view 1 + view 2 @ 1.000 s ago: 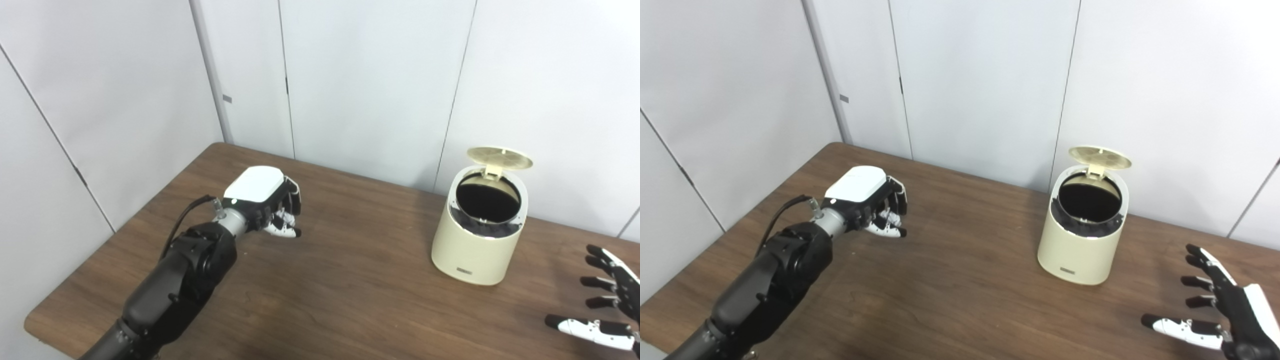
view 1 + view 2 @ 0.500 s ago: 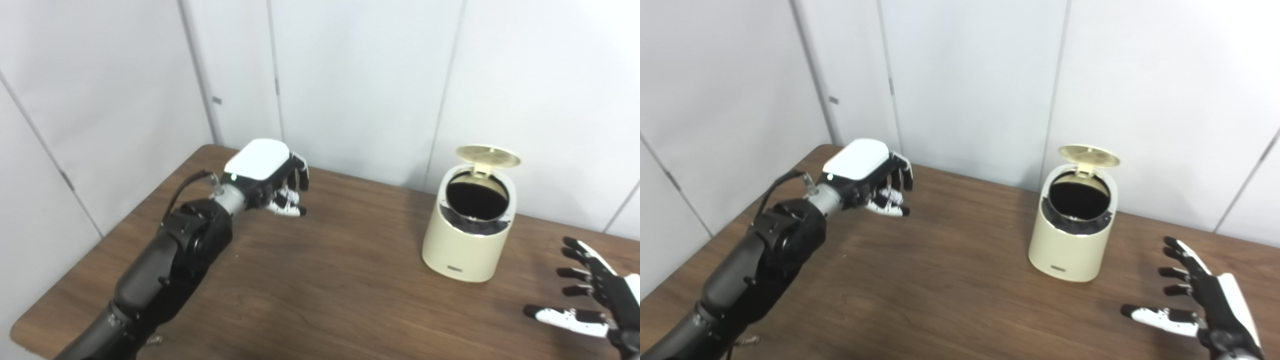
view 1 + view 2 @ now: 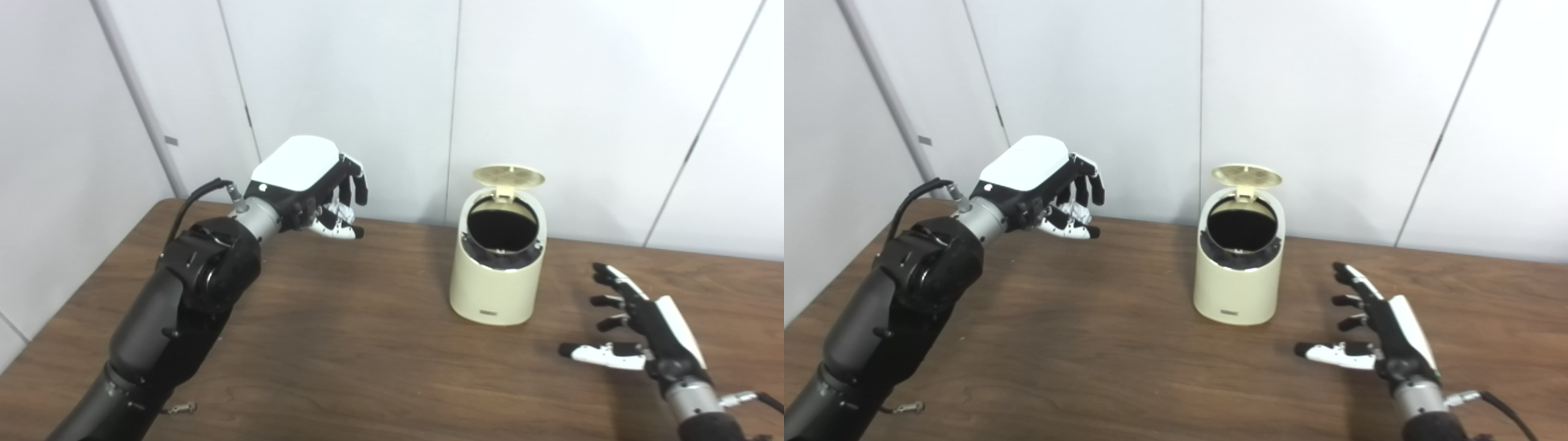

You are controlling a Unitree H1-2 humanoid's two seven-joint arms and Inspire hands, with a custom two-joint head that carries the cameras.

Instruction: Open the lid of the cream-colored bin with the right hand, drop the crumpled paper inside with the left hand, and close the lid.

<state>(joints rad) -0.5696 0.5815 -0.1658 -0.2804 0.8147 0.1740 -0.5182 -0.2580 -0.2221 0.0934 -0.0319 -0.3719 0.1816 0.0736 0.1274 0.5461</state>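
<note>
The cream-colored bin (image 3: pixel 495 288) stands on the brown table (image 3: pixel 343 355) near the wall. Its round lid (image 3: pixel 509 176) is tipped up at the back, and the dark inside shows. My left hand (image 3: pixel 318 184) hangs above the table, well to the left of the bin and about level with its top. Its fingers are curled shut on the crumpled white paper (image 3: pixel 340 214), of which only a small part shows. My right hand (image 3: pixel 637 318) hovers low over the table to the right of the bin, open, with fingers spread and nothing in it.
White wall panels (image 3: pixel 551 92) rise right behind the table's far edge. The table's left edge (image 3: pixel 79 294) runs close beside my left arm. Bare wood lies between the left hand and the bin.
The camera has swung right, shifting the whole scene left. My left hand has risen with the paper and come nearer the bin. The right hand stays open beside the bin.
</note>
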